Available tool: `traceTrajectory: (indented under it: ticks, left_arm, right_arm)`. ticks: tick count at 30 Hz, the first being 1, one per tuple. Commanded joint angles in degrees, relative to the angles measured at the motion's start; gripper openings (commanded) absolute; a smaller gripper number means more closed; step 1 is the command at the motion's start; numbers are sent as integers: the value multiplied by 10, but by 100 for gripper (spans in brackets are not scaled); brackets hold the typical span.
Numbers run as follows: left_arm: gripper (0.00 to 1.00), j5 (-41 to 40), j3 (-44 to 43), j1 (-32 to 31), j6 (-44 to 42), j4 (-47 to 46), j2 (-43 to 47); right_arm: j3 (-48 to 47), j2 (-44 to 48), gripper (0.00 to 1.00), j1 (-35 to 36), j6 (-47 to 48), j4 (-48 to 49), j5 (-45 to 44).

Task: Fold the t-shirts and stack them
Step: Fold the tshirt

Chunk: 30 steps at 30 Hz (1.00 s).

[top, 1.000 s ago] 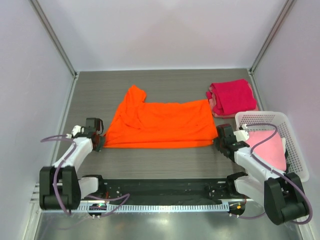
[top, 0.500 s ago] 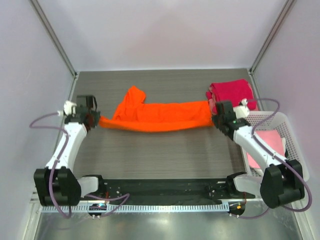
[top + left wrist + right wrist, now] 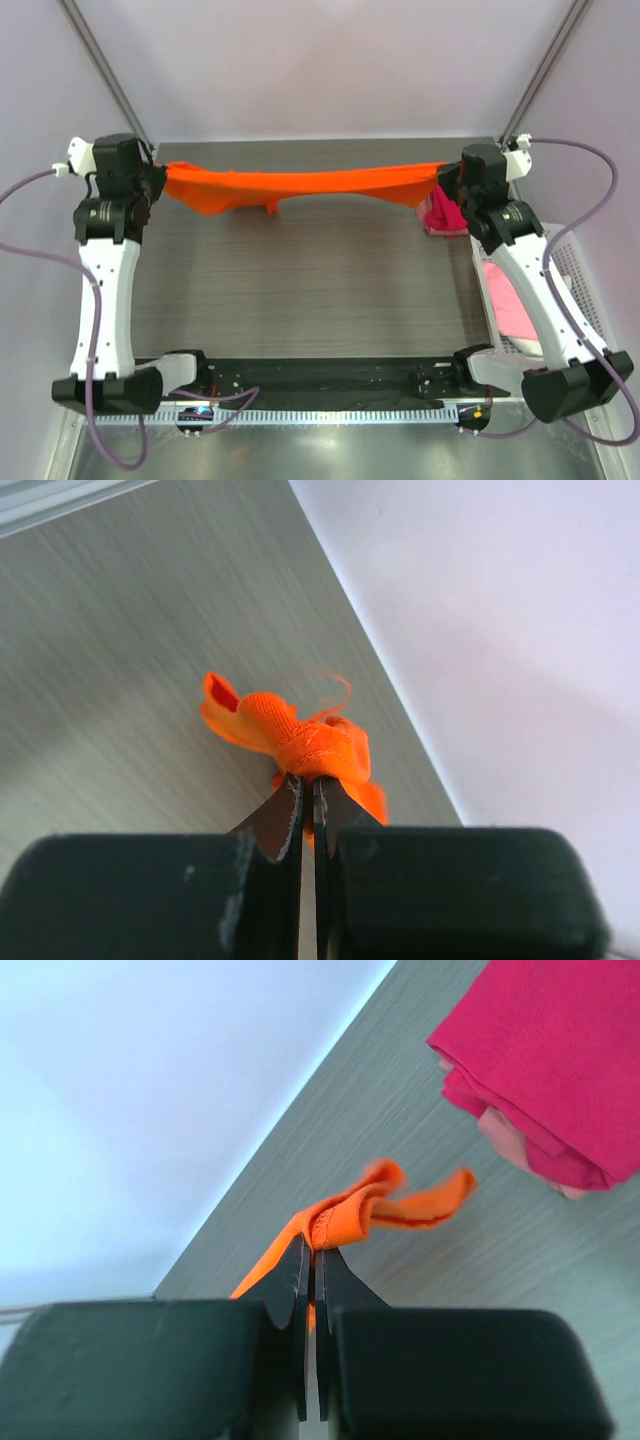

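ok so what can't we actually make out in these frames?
- Top view: the magenta t-shirt is mostly hidden behind the right hand and the orange t-shirt. The right wrist view cuts it off at the frame edge.
- Top view: the pale pink t-shirt and the basket are largely covered by the right arm.
- Wrist views: only bunched orange corners show, so the fold state is unreadable.
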<state>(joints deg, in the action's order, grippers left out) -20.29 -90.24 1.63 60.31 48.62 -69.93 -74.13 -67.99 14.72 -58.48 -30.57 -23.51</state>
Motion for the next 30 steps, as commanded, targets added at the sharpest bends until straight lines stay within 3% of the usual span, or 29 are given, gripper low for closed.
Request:
traceTrajectory:
  ticks: [1,4,12,20,27,30]
  left_arm:
    - [0,-19,20,7,-26,9,86]
    - [0,-17,-7,7,-25,11,90]
    - [0,-4,-105,7,-19,27,-25]
    - [0,23,-222,22,-11,22,-164]
    - [0,65,-482,42,-15,74,-307]
    - [0,75,-452,42,-13,44,-311]
  right_arm:
    - [-7,61,1,-6,18,-23,-3]
    - [-29,53,1,-7,31,-29,3]
    - [-93,-6,1,-8,32,-33,-10]
    - [-209,-163,1,-36,28,-26,35]
    - [-388,-281,1,-84,23,-27,125]
    - [-413,-304,1,-92,19,-27,138]
